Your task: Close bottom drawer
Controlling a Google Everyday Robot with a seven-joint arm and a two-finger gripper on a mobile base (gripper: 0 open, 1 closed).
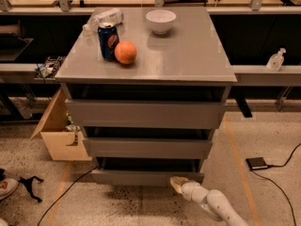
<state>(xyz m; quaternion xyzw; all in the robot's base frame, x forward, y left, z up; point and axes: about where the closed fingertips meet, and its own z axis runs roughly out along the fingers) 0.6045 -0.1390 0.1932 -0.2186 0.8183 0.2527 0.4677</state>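
The bottom drawer (141,176) is the lowest, narrowest grey front of the cabinet. It stands a little out from the cabinet, with a dark gap showing above its front. My gripper (178,183) is at floor level, its tip against the right part of the drawer front. The white arm (214,204) runs from it to the lower right. The middle drawer (146,148) and the top drawer (143,114) sit above.
On the cabinet top (188,51) stand a blue can (108,40), an orange (125,52), a white bowl (161,21) and a plastic bottle (104,18). An open cardboard box (59,135) is at the left. A black device with a cable (257,163) lies on the floor at the right.
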